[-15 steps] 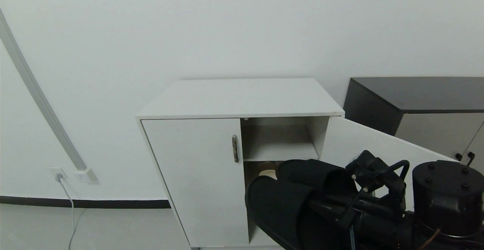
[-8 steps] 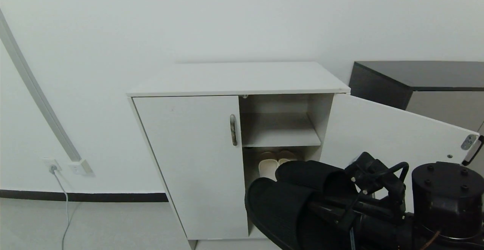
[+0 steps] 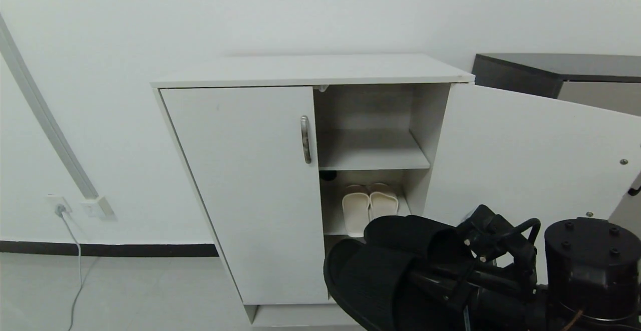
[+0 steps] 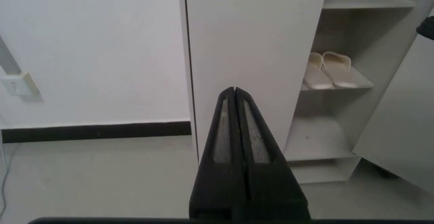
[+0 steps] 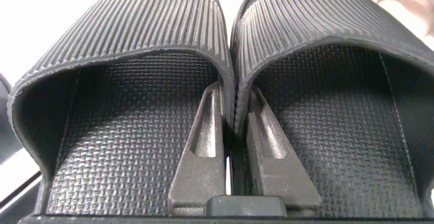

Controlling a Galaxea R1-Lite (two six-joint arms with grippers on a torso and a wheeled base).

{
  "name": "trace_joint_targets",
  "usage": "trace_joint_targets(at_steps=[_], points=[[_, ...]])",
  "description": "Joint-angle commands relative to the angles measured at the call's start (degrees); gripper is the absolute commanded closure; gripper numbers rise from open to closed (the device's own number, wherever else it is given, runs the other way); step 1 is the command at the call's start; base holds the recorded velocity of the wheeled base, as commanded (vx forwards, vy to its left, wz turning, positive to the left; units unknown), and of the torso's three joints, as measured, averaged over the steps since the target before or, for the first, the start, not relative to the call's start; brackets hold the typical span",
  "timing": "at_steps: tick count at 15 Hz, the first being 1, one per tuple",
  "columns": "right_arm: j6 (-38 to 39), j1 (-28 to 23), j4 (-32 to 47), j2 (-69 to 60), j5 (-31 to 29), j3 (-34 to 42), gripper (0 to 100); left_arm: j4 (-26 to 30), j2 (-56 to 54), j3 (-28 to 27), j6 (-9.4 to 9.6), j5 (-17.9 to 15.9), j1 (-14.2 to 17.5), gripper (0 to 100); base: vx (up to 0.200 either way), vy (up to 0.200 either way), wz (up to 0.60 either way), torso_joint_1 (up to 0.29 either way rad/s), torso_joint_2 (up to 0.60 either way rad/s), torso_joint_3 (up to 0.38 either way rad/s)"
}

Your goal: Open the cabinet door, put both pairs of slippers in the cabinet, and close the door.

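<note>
**Black slippers in the grip, cabinet door open**

The black slippers [image 3: 380,266] are low and a bit to the right in the head view, up in the air in front of the cabinet [image 3: 310,70]. The right gripper [image 5: 232,96] has them. Its two fingers are squeezed on the inner sides of both slippers, so the pair is pressed together side by side.

The left gripper [image 4: 234,91] has its fingers closed flat on each other with nothing between them. It is out in front of the cabinet.

The right door [image 3: 526,155] is swung wide open at the right of the head view. The left door [image 3: 250,186] is closed, and its handle [image 3: 305,139] is near the middle. The white slippers [image 3: 369,206] are already inside, side by side on a shelf [image 3: 400,210], toes pointing in.

I think the black slippers are light and soft, like bendy rubber. The tops have ridges and the foot beds are bumpy, so they should not slide much. They can sag or twist, though. The best spot to hold them looks like where the two inner edges meet, because one squeeze grabs both. A loose grip there might let one drop.
</note>
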Motion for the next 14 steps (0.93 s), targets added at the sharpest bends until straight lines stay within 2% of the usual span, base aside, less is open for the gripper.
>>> trace_joint_targets(at_steps=[1, 12, 14], points=[[0.0, 0.0, -0.1, -0.1, 0.0, 0.0, 100, 0.0, 0.0, 0.0, 0.02, 0.0, 0.0, 100, 0.0, 0.0, 0.0, 0.007, 0.34, 0.3], [-2.3, 0.0, -2.8, 2.3, -0.8, 1.2, 100, 0.0, 0.0, 0.0, 0.19, -0.1, 0.0, 100, 0.0, 0.0, 0.0, 0.0, 0.01, 0.002], [-0.6, 0.9, -4.2, 7.6, -6.7, -2.4, 100, 0.0, 0.0, 0.0, 0.19, -0.2, 0.0, 100, 0.0, 0.0, 0.0, 0.0, 0.0, 0.0]])
